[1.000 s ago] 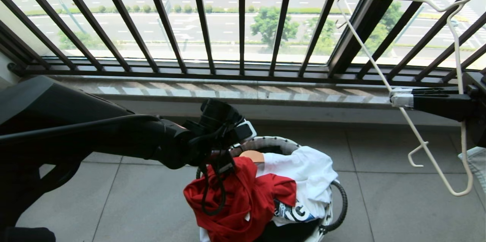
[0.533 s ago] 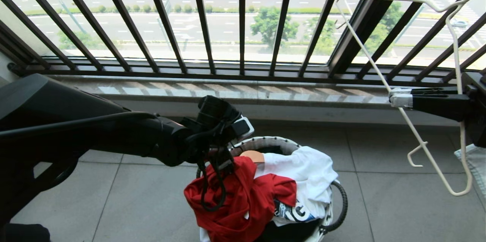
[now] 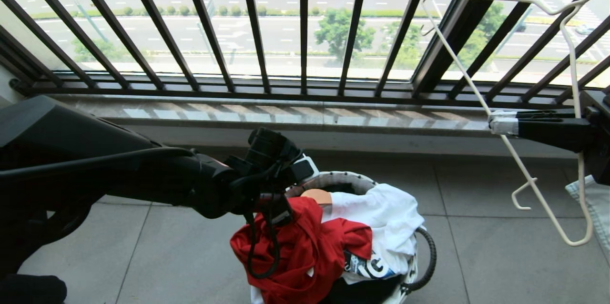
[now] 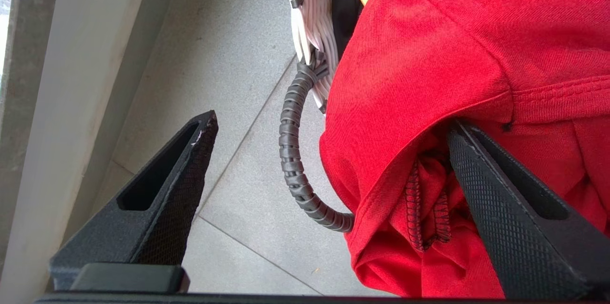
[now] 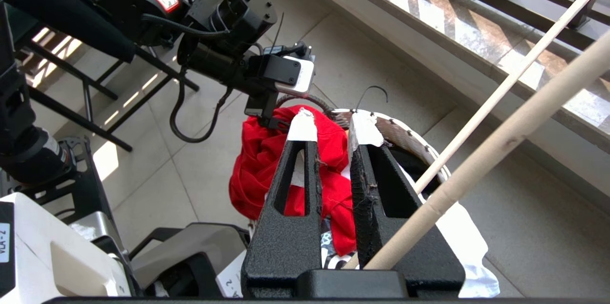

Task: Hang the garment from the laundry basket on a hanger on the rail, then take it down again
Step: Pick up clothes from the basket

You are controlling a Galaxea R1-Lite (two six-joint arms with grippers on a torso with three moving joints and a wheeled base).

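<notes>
The red garment (image 3: 305, 247) is heaped on the near left side of the white laundry basket (image 3: 343, 177) and spills over its rim. My left gripper (image 3: 281, 208) reaches down onto it. In the left wrist view that gripper (image 4: 332, 122) stands open wide; one finger (image 4: 514, 213) presses into the garment's red folds (image 4: 429, 56) and the other hangs over the floor tiles. At the right my right gripper (image 3: 503, 123) is shut on the white wire hanger (image 3: 476, 89), held up before the window. The rail is out of view.
A white garment (image 3: 381, 213) with a dark print and a plain black cloth also fill the basket. A black looped handle (image 4: 290, 151) curves beside the red cloth. The dark barred window railing (image 3: 305, 32) and a stone sill stand behind. Pale cloth (image 3: 591, 199) shows at the right edge.
My left gripper has sunk slightly onto the red garment. The right gripper and the hanger have not moved.
</notes>
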